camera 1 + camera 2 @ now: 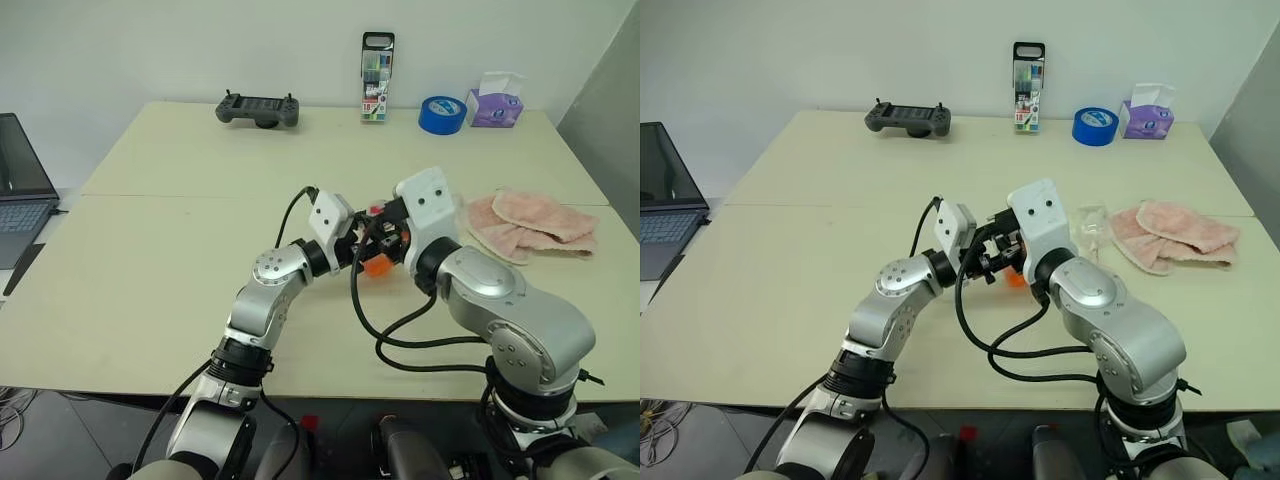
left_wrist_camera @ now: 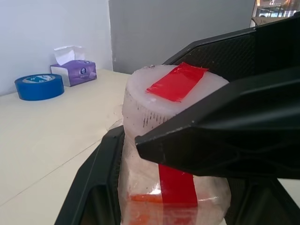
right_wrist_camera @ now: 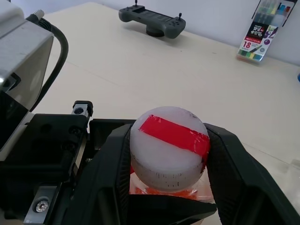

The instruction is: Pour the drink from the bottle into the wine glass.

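Note:
My left gripper [image 1: 362, 252] is shut on the bottle [image 1: 375, 265], holding it above the middle of the table. Orange-red drink [image 2: 154, 206] shows low in the clear body, and a red strip runs up the side and over the white cap [image 3: 168, 150]. My right gripper [image 3: 171, 136] comes in from the right, and its two black fingers [image 3: 234, 159] press against either side of that cap. The wine glass [image 1: 1092, 225], clear and hard to see, stands on the table just right of my right wrist, beside the towel.
A pink towel [image 1: 535, 225] lies at the right. Along the far edge stand a game controller [image 1: 258, 108], a marker pack [image 1: 377, 63], a blue tape roll [image 1: 442, 114] and a purple tissue box [image 1: 496, 103]. A laptop [image 1: 20, 190] sits off the table's left.

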You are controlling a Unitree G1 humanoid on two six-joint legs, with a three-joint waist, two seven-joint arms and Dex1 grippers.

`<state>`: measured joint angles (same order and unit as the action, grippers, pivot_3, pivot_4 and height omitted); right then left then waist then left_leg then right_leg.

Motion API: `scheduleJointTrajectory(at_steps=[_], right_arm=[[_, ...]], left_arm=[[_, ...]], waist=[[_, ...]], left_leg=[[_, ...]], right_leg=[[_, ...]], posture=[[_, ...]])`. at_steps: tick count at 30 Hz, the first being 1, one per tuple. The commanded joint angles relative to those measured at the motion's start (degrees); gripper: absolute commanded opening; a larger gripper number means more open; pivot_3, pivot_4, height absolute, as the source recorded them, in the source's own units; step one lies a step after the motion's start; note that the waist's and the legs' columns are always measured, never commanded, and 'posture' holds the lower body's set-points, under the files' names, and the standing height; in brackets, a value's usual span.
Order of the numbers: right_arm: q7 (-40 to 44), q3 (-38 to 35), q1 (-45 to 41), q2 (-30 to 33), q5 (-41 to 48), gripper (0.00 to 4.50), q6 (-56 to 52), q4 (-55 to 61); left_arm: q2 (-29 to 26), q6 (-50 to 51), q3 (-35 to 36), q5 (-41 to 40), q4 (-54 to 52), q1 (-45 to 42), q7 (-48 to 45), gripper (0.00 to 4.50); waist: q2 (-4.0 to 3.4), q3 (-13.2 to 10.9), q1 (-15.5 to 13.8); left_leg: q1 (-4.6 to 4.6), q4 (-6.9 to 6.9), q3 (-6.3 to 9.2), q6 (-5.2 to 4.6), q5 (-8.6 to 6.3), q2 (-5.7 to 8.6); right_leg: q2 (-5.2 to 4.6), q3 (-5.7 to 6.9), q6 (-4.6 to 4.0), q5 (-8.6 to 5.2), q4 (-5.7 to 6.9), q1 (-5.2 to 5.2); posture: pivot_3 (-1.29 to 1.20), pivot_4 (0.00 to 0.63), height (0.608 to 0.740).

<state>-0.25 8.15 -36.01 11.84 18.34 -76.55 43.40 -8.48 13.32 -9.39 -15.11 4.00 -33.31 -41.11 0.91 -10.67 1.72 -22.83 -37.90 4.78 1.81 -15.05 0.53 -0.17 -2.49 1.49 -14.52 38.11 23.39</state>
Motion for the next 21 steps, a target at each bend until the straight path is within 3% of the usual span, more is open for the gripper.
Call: scheduleJointTrajectory(at_steps=[1, 4, 10, 15, 21], right_arm=[[9.8, -2.9, -1.9, 7.0, 1.4, 1.88, 8.9, -2.4], [31.1, -1.3, -0.8, 14.6, 11.0, 1.88, 18.3, -3.9], [51.9, -0.7, -4.6, 20.6, 14.6, 1.88, 27.4, -16.9], [55.6, -0.5, -5.9, 20.2, 10.9, 1.88, 33.4, -25.4], [50.2, -0.5, -6.1, 18.9, 5.7, 1.88, 37.1, -27.5]], left_arm=[[0.3, -1.2, -0.1, -0.4, -2.0, -0.6, -0.5, 2.15], [0.7, -1.1, -0.5, -0.6, -2.0, -0.9, -0.7, 2.15], [0.5, -0.5, -0.4, -0.6, -3.1, -0.8, -1.1, 2.15], [0.1, -0.1, -0.3, -0.6, -4.3, 0.2, -0.7, 2.15], [0.1, 0.3, -0.3, -0.6, -5.0, 0.7, -0.4, 2.15]], waist=[[0.0, 0.0, 0.0], [0.0, 0.0, 0.0], [0.0, 0.0, 0.1], [-0.01, 0.0, 0.1], [0.0, 0.0, 0.0]], left_leg=[[0.0, 0.0, -0.01, 0.0, 0.0, 0.01], [0.0, 0.0, -0.08, -0.02, 0.0, 0.12], [0.03, -0.01, -0.13, -0.04, -0.02, 0.08], [0.08, 0.0, -0.08, -0.04, -0.02, -0.05], [0.04, -0.02, -0.06, -0.03, -0.01, -0.02]], right_leg=[[0.0, 0.0, 0.0, 0.0, -0.01, 0.0], [0.11, 0.01, 0.01, -0.01, -0.06, -0.03], [0.11, -0.02, 0.0, 0.0, -0.07, -0.08], [0.12, 0.01, 0.0, 0.0, 0.01, -0.08], [0.06, 0.0, -0.01, 0.01, 0.0, -0.07]], posture=[[0.0, 0.15, 0.74], [0.0, 0.15, 0.74], [0.0, 0.15, 0.74], [0.0, 0.15, 0.74], [0.0, 0.15, 0.74]])
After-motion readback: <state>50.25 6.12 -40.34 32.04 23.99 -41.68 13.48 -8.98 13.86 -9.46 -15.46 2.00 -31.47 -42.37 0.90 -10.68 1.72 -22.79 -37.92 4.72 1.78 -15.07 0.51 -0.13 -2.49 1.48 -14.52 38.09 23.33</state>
